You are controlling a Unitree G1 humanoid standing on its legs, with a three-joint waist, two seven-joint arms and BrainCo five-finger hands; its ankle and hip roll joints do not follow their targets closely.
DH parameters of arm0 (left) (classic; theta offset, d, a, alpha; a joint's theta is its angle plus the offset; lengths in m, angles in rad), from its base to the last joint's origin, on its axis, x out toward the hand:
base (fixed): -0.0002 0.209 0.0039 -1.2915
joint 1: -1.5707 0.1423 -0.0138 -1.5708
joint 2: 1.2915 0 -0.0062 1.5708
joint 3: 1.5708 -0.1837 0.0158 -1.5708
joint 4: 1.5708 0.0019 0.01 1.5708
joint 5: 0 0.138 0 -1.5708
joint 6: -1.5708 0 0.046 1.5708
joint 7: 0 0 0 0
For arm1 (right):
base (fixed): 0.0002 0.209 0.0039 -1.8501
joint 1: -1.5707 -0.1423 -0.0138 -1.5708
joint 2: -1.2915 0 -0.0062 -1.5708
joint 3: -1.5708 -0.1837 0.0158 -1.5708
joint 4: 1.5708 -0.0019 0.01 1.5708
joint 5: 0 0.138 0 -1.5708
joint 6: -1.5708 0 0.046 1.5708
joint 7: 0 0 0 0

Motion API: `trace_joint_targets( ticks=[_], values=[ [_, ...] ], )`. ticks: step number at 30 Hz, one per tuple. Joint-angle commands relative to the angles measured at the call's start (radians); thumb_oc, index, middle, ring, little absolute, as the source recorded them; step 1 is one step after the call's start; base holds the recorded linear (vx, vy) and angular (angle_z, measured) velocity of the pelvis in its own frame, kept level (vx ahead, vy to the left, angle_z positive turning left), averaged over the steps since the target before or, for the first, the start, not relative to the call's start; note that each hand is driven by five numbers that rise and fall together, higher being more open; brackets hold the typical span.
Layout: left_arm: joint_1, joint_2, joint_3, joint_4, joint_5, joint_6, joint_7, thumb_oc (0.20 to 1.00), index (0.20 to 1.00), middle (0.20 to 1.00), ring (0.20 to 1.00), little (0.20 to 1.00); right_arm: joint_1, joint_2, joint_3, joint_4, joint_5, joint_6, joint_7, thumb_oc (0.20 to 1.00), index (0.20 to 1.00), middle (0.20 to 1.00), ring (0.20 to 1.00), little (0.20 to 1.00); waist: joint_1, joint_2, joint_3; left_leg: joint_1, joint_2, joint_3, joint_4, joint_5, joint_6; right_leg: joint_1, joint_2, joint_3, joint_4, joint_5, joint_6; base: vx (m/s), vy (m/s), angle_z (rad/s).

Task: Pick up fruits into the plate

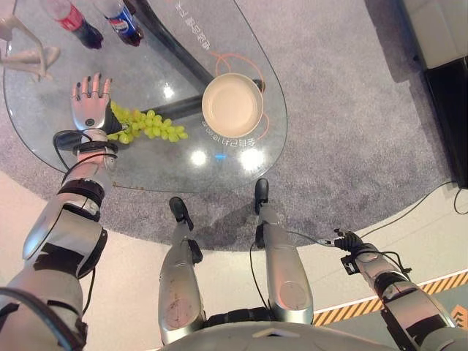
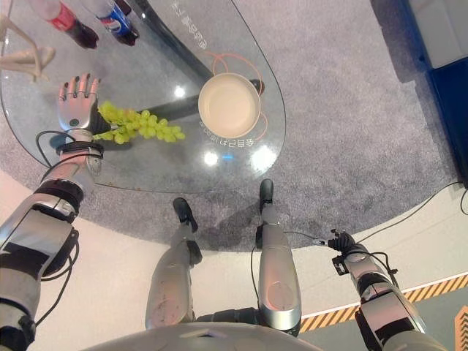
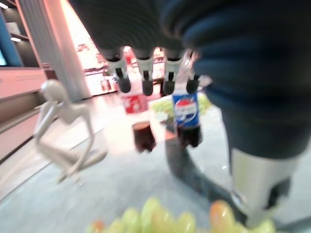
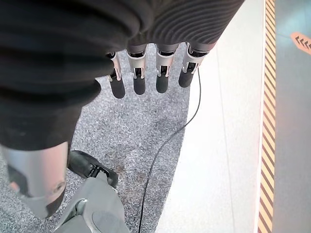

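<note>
The cream plate [image 1: 232, 104] sits empty on the glass tabletop [image 1: 146, 164]. A bunch of green grapes [image 1: 150, 126] lies beside the left hand [image 1: 89, 110], fingers straight. The right hand [image 4: 146, 73] hangs with fingers relaxed.

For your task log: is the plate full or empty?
Empty: the plate shows a bare inside, and the grapes lie on the glass table beside it.
</note>
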Motion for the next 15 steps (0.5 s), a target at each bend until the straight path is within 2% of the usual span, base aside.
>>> trace_joint_targets(
  ticks=[1, 5, 6, 10, 15],
  values=[
    [-0.052, 0.068, -0.015, 0.042, -0.023, 0.022, 0.027, 1.0, 1.0, 1.0, 1.0, 1.0, 0.016, -0.014, 0.027, -0.018, 0.043, -0.007, -0.026, 1.0, 1.0, 1.0, 1.0, 1.0, -0.008, -0.019, -0.001, -0.129, -0.059, -0.012, 0.201, -0.141, 0.022, -0.082, 0.038, -0.027, 0.169, -0.125, -0.016, 0.0, 0.0, 0.0],
    [-0.07, 0.066, -0.034, 0.053, -0.03, 0.029, -0.002, 1.0, 1.0, 1.0, 1.0, 1.0, 0.019, -0.022, 0.024, -0.024, 0.045, -0.023, -0.042, 1.0, 1.0, 1.0, 1.0, 1.0, -0.017, -0.013, -0.001, -0.183, -0.056, -0.012, 0.245, -0.156, 0.023, -0.135, 0.037, -0.026, 0.202, -0.135, -0.022, 0.0, 0.015, 0.03],
    [-0.075, 0.067, -0.042, 0.058, -0.027, 0.011, -0.045, 1.0, 1.0, 1.0, 1.0, 1.0, 0.018, -0.025, 0.024, -0.026, 0.048, -0.027, -0.048, 1.0, 1.0, 1.0, 1.0, 1.0, -0.02, -0.011, -0.001, -0.195, -0.057, -0.012, 0.252, -0.159, 0.023, -0.147, 0.037, -0.026, 0.206, -0.134, -0.022, 0.0, 0.016, 0.03],
    [-0.075, 0.07, -0.077, 0.066, -0.009, 0.043, -0.106, 1.0, 1.0, 1.0, 1.0, 1.0, 0.001, -0.04, 0.017, -0.047, 0.049, -0.019, -0.063, 1.0, 1.0, 1.0, 1.0, 1.0, -0.024, -0.005, -0.001, -0.223, -0.059, -0.011, 0.267, -0.162, 0.023, -0.173, 0.035, -0.026, 0.212, -0.131, -0.024, 0.0, 0.011, -0.01],
    [-0.076, 0.075, -0.099, 0.077, -0.021, 0.074, -0.105, 1.0, 1.0, 1.0, 1.0, 1.0, 0.0, -0.064, 0.01, -0.065, 0.054, -0.03, -0.08, 1.0, 1.0, 1.0, 1.0, 1.0, -0.032, 0.002, -0.001, -0.263, -0.059, -0.011, 0.3, -0.171, 0.022, -0.213, 0.035, -0.023, 0.238, -0.137, -0.03, 0.0, 0.027, -0.01]
  ],
)
